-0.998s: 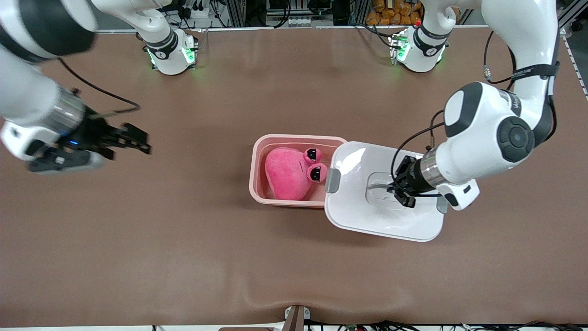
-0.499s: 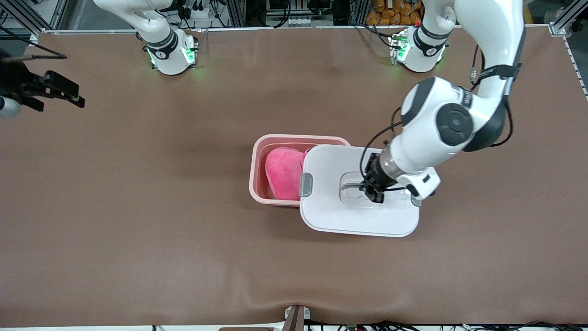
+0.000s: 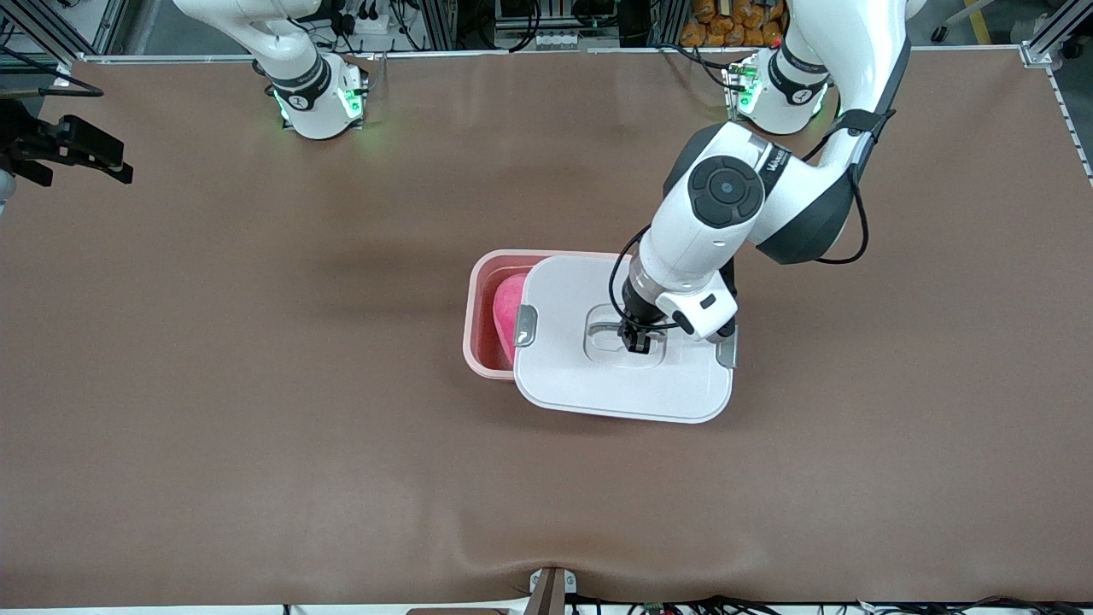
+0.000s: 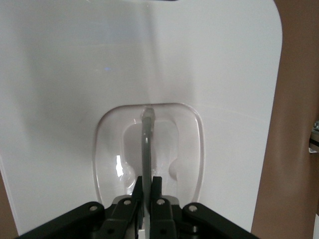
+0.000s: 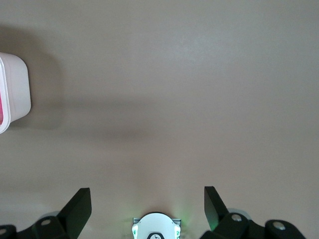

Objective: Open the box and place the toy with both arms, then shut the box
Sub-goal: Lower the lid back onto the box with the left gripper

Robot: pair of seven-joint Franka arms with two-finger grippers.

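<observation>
White plastic, the lid (image 3: 589,363) sat near the middle of the brown table (image 3: 256,444), covering most of the pink box (image 3: 478,342) but offset toward the left arm's end. The left gripper (image 3: 639,340) was pinched shut on the clear handle (image 4: 147,144) in the lid's recess. The pink toy (image 3: 505,312) lay inside the box, showing at its uncovered end. The right gripper (image 3: 90,158) waited with fingers spread over the table's edge at the right arm's end.

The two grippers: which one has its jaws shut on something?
The left gripper, over the box, is shut on the lid handle. The right gripper hangs open and empty at its end of the table.
</observation>
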